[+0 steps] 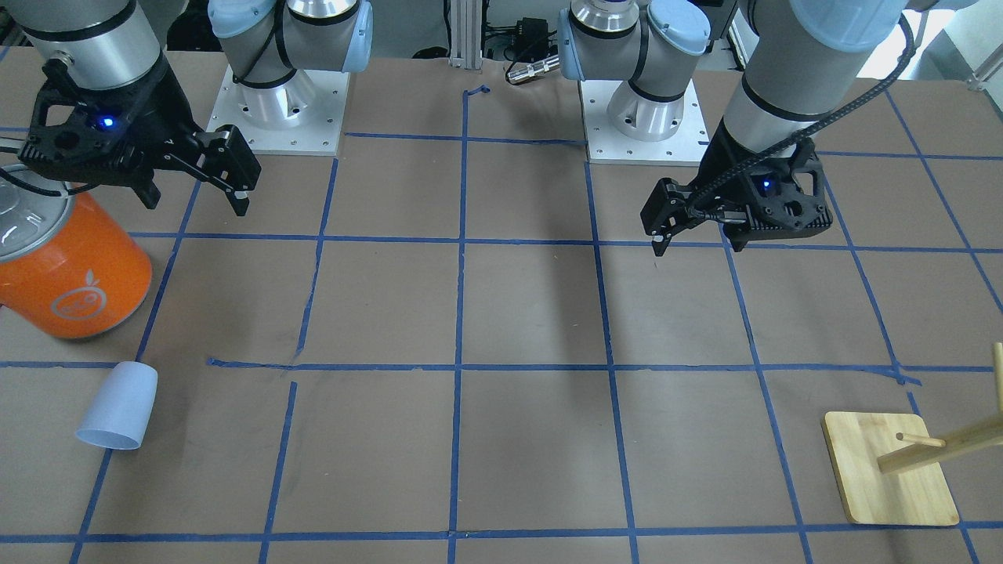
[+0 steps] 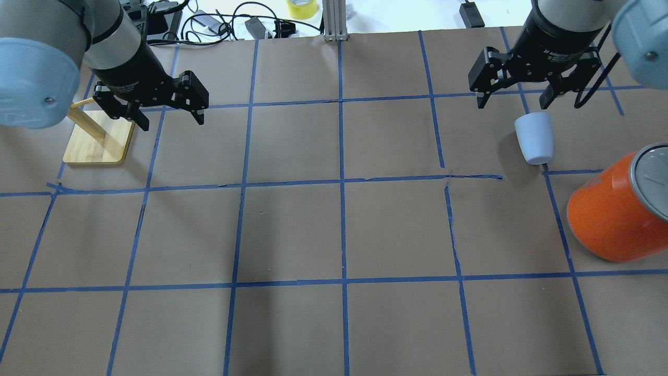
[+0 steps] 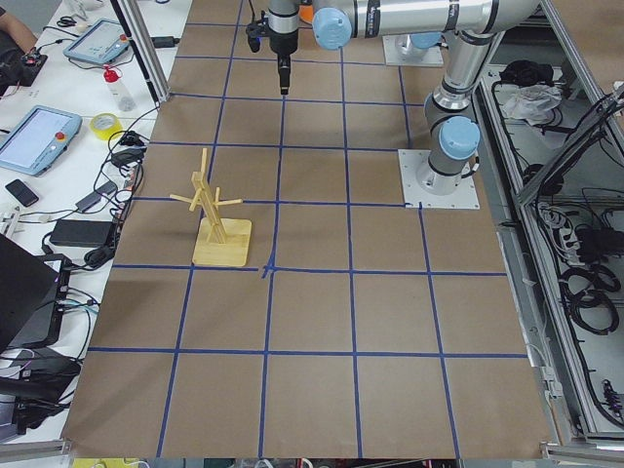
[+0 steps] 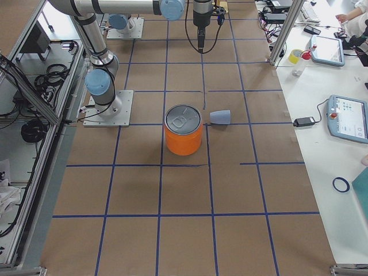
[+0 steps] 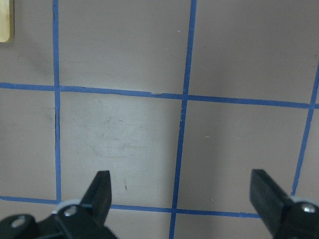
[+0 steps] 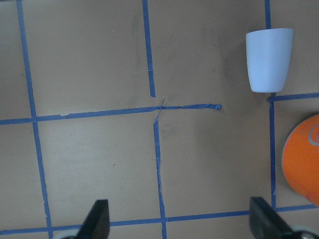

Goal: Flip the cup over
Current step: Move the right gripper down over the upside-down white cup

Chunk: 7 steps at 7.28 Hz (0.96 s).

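The cup (image 1: pixel 116 407), a small pale lavender-blue tumbler, lies on its side on the brown paper near the table's right end. It also shows in the overhead view (image 2: pixel 534 138), the exterior right view (image 4: pixel 220 117) and at the upper right of the right wrist view (image 6: pixel 269 59). My right gripper (image 2: pixel 514 102) hangs open and empty high above the table, just beyond the cup; in the right wrist view (image 6: pixel 182 224) its fingers are wide apart. My left gripper (image 2: pixel 169 117) is open and empty on the far left, its fingers spread over bare paper (image 5: pixel 182 191).
A large orange can (image 2: pixel 616 209) with a silver top stands close beside the cup, toward the robot's side (image 1: pixel 70 266). A wooden peg rack (image 2: pixel 99 138) stands under the left arm (image 1: pixel 889 470). The arm bases (image 1: pixel 282 110) sit at the robot's edge.
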{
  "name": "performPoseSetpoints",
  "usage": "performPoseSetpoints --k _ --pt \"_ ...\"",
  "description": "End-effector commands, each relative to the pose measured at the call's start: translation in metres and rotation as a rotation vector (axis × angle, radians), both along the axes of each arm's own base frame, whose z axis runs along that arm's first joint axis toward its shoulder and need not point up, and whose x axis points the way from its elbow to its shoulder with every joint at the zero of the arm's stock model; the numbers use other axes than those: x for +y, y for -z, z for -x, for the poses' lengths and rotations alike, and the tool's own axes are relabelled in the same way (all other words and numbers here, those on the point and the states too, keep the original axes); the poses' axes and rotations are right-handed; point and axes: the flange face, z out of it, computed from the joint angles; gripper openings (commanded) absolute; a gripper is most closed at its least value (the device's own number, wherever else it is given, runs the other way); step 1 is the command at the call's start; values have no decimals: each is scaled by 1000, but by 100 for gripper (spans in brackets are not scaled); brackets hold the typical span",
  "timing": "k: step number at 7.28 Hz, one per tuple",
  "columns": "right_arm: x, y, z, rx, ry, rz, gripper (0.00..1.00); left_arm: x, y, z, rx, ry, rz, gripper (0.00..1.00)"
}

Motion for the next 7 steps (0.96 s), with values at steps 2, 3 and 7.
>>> performPoseSetpoints --k 2,3,7 --pt "-18 25 11 45 19 -58 99 0 0 0 0 0 -1 100" --pt "-39 22 28 47 43 74 99 0 0 0 0 2 -1 100" --pt "-109 112 96 63 138 67 97 0 0 0 0 2 -1 100"
